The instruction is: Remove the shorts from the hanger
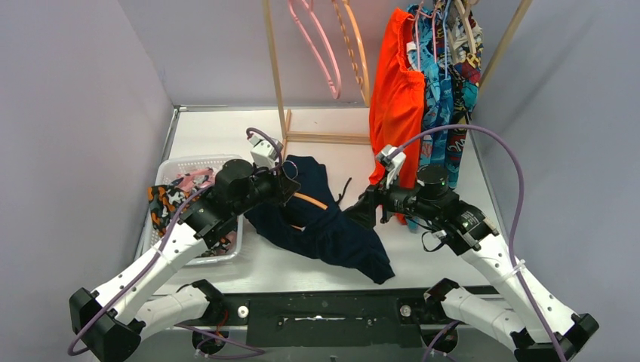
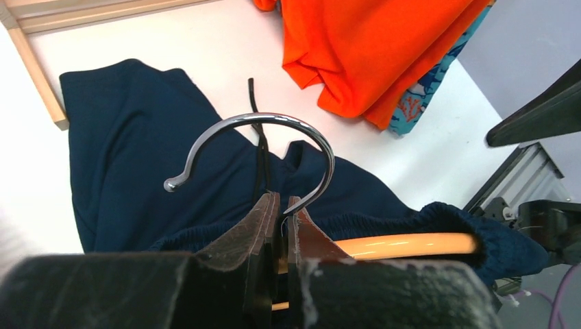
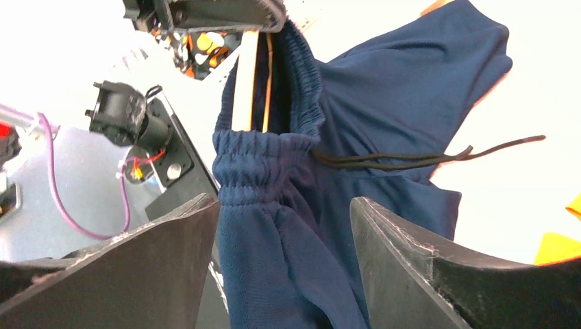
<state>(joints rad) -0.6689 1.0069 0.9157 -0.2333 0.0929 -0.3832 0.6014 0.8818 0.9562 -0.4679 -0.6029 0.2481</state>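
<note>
The navy shorts (image 1: 332,234) hang over the table, their elastic waistband still round the orange hanger (image 1: 311,202). My left gripper (image 2: 283,205) is shut on the neck of the hanger just below its chrome hook (image 2: 274,122). The orange bar (image 2: 404,245) runs off to the right into the waistband. My right gripper (image 3: 284,219) stands open at the waistband's other end. The navy shorts (image 3: 274,178) hang between its fingers (image 3: 171,247), and I see no pinch on the cloth. The hanger (image 3: 244,75) shows above, inside the waistband.
A white basket (image 1: 198,161) at the left holds black-orange print shorts (image 1: 164,202) and pink ones (image 1: 192,181). The wooden rack (image 1: 275,68) stands behind, with an empty pink hanger (image 1: 317,45), orange-red shorts (image 1: 396,98) and teal patterned shorts (image 1: 438,90) on it.
</note>
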